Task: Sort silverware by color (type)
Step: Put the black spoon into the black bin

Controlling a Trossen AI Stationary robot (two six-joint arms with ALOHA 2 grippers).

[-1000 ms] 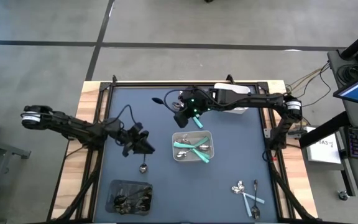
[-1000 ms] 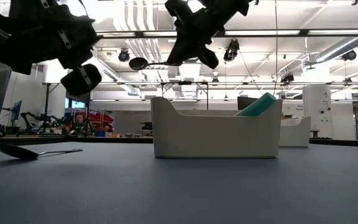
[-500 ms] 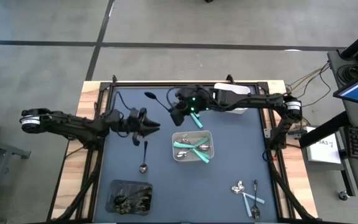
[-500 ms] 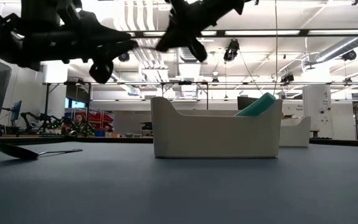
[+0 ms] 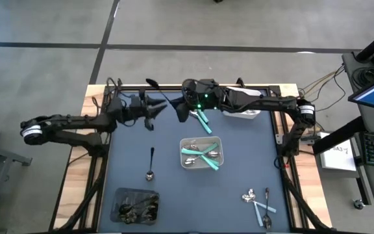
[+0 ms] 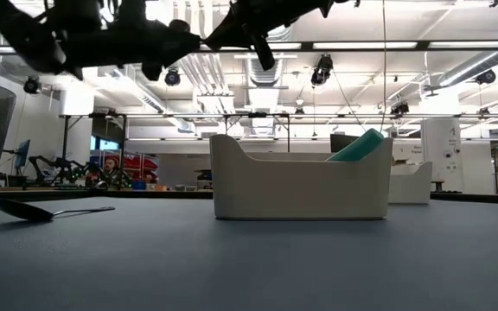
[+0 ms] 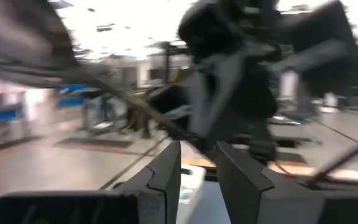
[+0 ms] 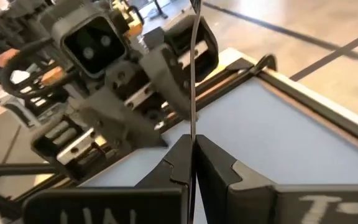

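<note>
I have the right gripper (image 5: 182,108) up near the far edge of the tabletop, fingers pinched tight on a black spoon (image 5: 162,95) by its handle, bowl pointing toward the left arm. My left gripper (image 5: 163,107) faces it at close range, fingers parted a little short of the spoon's handle, not clamped. Another spoon (image 5: 150,162) lies on the mat left of the white tray (image 5: 200,140), which carries teal-handled pieces (image 5: 199,153).

Bare mat (image 5: 135,185) around lone spoon (image 5: 150,162); grey tray (image 5: 201,153) mid-table.
</note>
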